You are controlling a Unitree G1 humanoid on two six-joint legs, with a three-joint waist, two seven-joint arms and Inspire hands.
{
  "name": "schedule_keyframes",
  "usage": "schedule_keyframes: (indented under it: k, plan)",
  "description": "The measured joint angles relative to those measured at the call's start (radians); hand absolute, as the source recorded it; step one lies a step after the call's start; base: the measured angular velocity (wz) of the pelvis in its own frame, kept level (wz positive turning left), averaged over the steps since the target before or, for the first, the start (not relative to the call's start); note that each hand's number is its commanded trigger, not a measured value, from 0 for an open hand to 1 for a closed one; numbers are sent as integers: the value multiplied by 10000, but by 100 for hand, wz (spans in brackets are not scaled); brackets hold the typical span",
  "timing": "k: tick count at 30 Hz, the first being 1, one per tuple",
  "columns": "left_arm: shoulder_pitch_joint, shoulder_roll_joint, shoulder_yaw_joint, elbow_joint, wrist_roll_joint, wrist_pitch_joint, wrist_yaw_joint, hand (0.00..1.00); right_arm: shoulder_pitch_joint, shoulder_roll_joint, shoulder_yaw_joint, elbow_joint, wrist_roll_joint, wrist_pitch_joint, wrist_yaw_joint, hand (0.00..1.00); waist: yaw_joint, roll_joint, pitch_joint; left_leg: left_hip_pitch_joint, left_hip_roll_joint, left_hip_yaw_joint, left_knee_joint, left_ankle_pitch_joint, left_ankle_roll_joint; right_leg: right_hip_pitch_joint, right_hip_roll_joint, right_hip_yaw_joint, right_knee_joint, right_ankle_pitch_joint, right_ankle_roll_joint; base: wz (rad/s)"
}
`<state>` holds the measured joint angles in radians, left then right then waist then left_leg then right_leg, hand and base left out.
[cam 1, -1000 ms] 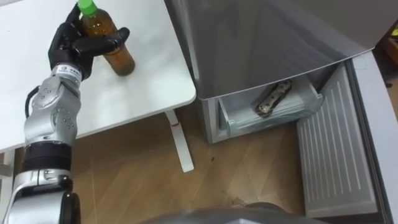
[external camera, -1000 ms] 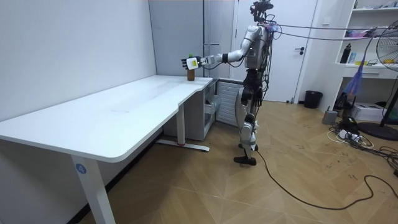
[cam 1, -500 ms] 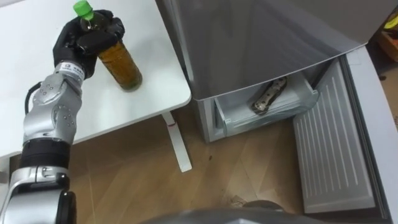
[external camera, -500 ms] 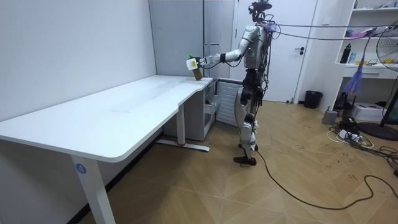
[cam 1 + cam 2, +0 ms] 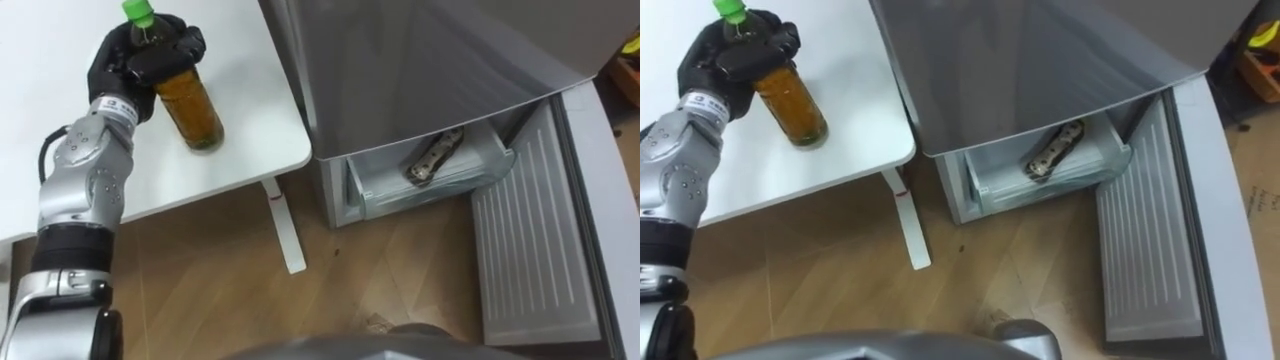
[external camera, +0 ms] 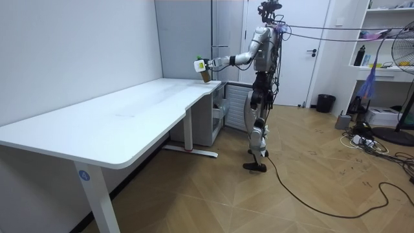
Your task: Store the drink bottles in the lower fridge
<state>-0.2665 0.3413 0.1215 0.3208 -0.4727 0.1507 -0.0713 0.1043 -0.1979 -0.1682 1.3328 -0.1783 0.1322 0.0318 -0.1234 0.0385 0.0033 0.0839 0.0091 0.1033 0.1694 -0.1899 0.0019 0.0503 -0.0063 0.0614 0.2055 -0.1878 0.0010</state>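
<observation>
- Left hand (image 5: 140, 58): fingers and thumb are wrapped firmly round the shoulder and neck of the drink bottle (image 5: 192, 108), and the arm reaches out over the table.
- Drink bottle: amber contents and green cap (image 5: 136, 11). It is held tilted, cap toward the far left and base toward the near right.
- Bottle position: it stands tilted on the right end of the white table (image 5: 255, 70), close to the edge. The room view shows its base at the tabletop, so it is judged gripped but not yet lifted.
- Fridge (image 5: 430, 70): it stands immediately right of the table. Its lower door (image 5: 535, 250) is swung open to the right, exposing the lower drawer (image 5: 385, 190).
- Drawer contents: one long, mottled item (image 5: 436, 157) lies slantwise inside. Its nature cannot be determined from these views.
- Robot stance: the room view shows it upright on the wood floor (image 5: 220, 290) at the far end of the table, in front of the fridge.
- Progress, as judged: pick-up is not yet complete and access to the lower compartment is open.
- Outstanding: the bottle must be carried rightward and down past the table edge, placed in the lower drawer and released.
- Other drinks: none can be seen on the visible part of the table.
</observation>
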Motion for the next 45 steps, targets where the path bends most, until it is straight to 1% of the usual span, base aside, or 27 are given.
schedule_keyframes:
  k: [2,4,6,8,10,11,12,13,15,17,19,20,21,22,23,25,27,28,30,33,34,36,39,41,43,45]
  plan:
    - [100,-4,-10,-534,186,0,13,100,-27,0,143,-7,-9,-13,-27,0,83,0,0,-9,-3,-45,3,0,0,9,-5,-23,-18,0,0,3]
    - [314,-10,-53,-1429,498,2,-1,100,-40,7,305,-26,-34,-4,-77,0,123,-3,-1,-30,-19,-238,7,0,0,42,-23,-183,-26,0,0,14]
    - [507,-28,-50,-2116,747,3,-38,100,-59,8,304,-58,-77,8,-78,0,247,-2,-1,-15,-16,-246,7,0,0,49,-27,-246,-37,-3,-4,8]
    - [723,-154,-47,-2667,957,2,-57,100,-93,7,304,-94,-114,7,-67,0,336,-4,-1,12,-22,-301,6,0,-1,140,-43,-354,-44,-6,-8,10]
    - [1161,-399,-62,-3264,952,6,-101,100,-102,6,521,-64,-102,11,-64,0,444,-17,1,114,-46,-438,7,1,0,274,-62,-461,-168,-5,-8,15]
    - [1300,-455,-64,-3404,943,12,-116,100,-109,9,602,-54,-102,12,-60,0,460,-27,8,141,-52,-487,10,0,-1,336,-67,-490,-194,-6,-8,16]
    - [1588,-532,-64,-3710,906,24,-175,100,-134,29,691,-55,-96,18,-53,0,476,-54,-8,137,-65,-544,32,0,0,361,-91,-613,-191,-23,-17,19]
    - [1832,-586,-64,-4015,906,30,-228,100,-198,53,685,-55,-83,16,-44,0,484,-86,0,121,-65,-575,53,1,-1,365,-93,-665,-201,-32,-22,17]
    - [2100,-656,-66,-4362,896,34,-293,100,-348,90,679,-58,-59,25,-60,0,499,-117,13,26,-67,-662,152,0,-1,362,-92,-736,-213,-45,-28,17]
    - [2357,-732,-82,-4724,885,35,-299,100,-513,128,697,-131,220,17,-117,0,501,-126,11,-99,-74,-795,206,0,-2,348,-111,-919,-212,-44,-30,24]
    - [2648,-941,-144,-5211,816,37,-465,100,-568,221,905,-539,951,6,-300,0,652,-124,2,-243,-66,-883,297,4,-7,304,-106,-1010,-213,-28,-52,16]
    - [2741,-991,-166,-5320,815,37,-546,100,-574,254,940,-633,1082,3,-300,0,705,-132,-2,-255,-65,-910,303,4,-8,322,-109,-1056,-216,-27,-55,15]
    - [2876,-1107,-219,-5479,815,41,-755,100,-574,292,1129,-803,1213,10,-291,0,768,-163,-37,-297,-62,-937,319,8,-15,344,-124,-1184,-217,-30,-60,21]
    - [3001,-1241,-307,-5603,681,46,-898,100,-589,283,1289,-895,1233,12,-286,0,862,-186,-50,-315,-65,-953,340,10,-18,337,-135,-1269,-219,-32,-64,18]
    - [3075,-1315,-318,-5625,502,47,-945,100,-593,279,1335,-949,1266,0,-286,0,932,-198,-55,-308,-66,-956,343,10,-18,341,-142,-1300,-223,-33,-65,12]
    - [3290,-1493,-516,-5607,-228,124,-985,100,-652,273,1791,-1030,1313,-2,-296,0,1106,-280,-55,-288,-79,-1068,352,11,-19,421,-184,-1584,-228,-38,-71,13]
    - [3511,-1616,-580,-5598,-793,157,-1000,100,-728,271,2031,-1032,1352,-12,-288,0,1172,-343,-16,-273,-88,-1100,353,11,-19,513,-206,-1745,-323,-37,-71,13]
    - [3605,-1677,-662,-5593,-915,184,-1051,100,-731,270,2138,-1063,1368,-17,-270,0,1273,-368,0,-278,-98,-1139,365,11,-19,544,-215,-1779,-361,-37,-71,10]
    - [3726,-1742,-758,-5592,-938,189,-1188,100,-730,265,2267,-1265,1370,-16,-257,0,1310,-391,10,-381,-118,-1215,419,10,-19,515,-238,-1879,-370,-39,-69,15]
    - [3813,-1740,-1182,-5577,-942,190,-1274,100,-740,277,2412,-1748,1559,-135,-180,0,1306,-394,15,-555,-153,-1308,538,9,-19,443,-264,-1997,-368,-44,-60,14]
    - [3849,-1729,-1362,-5560,-1057,191,-1370,100,-758,292,2599,-1920,1712,-227,-127,0,1322,-389,17,-571,-154,-1315,535,9,-19,449,-263,-2010,-367,-44,-60,7]
    - [3985,-1759,-1533,-5558,-1255,194,-1514,100,-770,346,2677,-2279,1666,-305,55,0,1375,-372,9,-547,-156,-1312,528,10,-19,509,-263,-2000,-358,-47,-57,0]
    - [4022,-1786,-1651,-5546,-1315,233,-1659,100,-765,362,2718,-3261,1052,-309,485,0,1358,-353,8,-529,-151,-1315,531,10,-19,525,-258,-2005,-348,-46,-58,0]
    - [4070,-1783,-1645,-5539,-1629,239,-1693,100,-770,362,2746,-3737,902,-312,741,0,1353,-374,16,-473,-151,-1314,522,10,-19,572,-259,-2008,-348,-47,-58,0]
    - [4207,-1734,-1645,-5530,-1821,240,-1776,100,-553,363,2834,-4998,828,-113,1112,0,1358,-421,47,-432,-162,-1314,517,10,-19,597,-264,-2009,-371,-75,-58,0]
    - [4247,-1732,-1639,-5410,-1821,240,-1824,100,-451,394,2839,-5963,656,-91,1486,0,1364,-466,56,-438,-165,-1315,520,9,-19,559,-266,-2011,-368,-97,-55,0]
